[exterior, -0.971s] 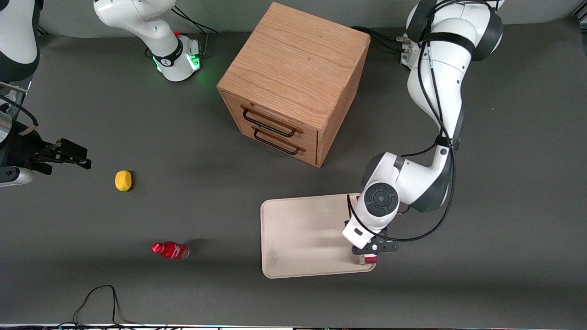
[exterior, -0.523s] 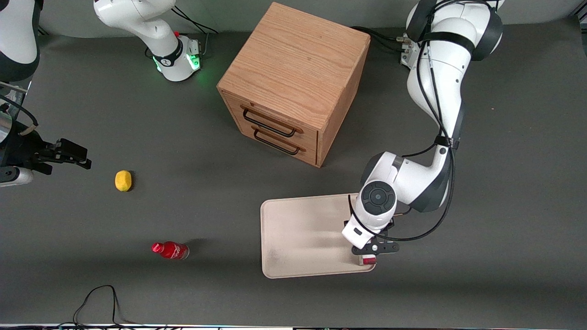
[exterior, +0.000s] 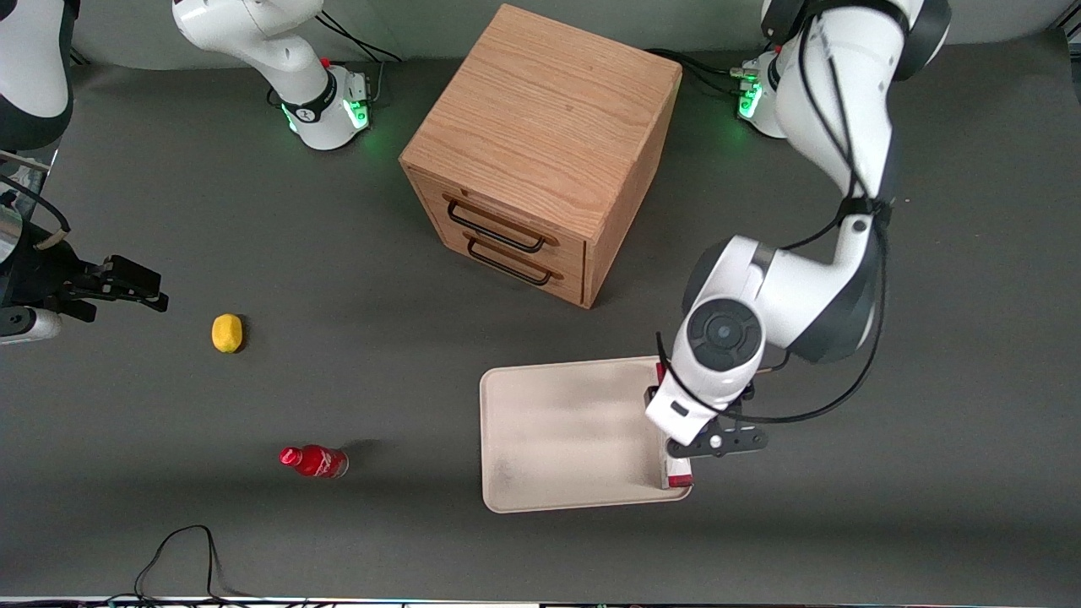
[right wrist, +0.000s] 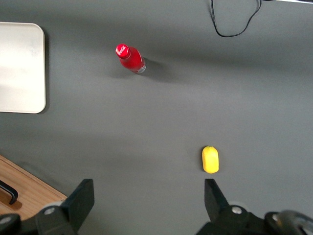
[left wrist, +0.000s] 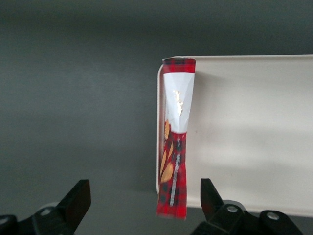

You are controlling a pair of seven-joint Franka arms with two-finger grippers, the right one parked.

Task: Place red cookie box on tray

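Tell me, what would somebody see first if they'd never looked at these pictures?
Probably the big wooden two-drawer cabinet in the middle of the dark table, farther from the front camera than the flat cream-white tray. Next, the long slim red cookie box lying along the tray's edge toward the working arm's end, with the open gripper hovering above it, touching nothing. A small yellow lemon and a little red bottle sit toward the parked arm's end.

Robot lab: bench-mounted arms (exterior: pixel 811 279), grey table (exterior: pixel 253 253).

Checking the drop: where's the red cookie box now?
The red cookie box lies on the tray, along its edge toward the working arm's end, with the open end effector above it.
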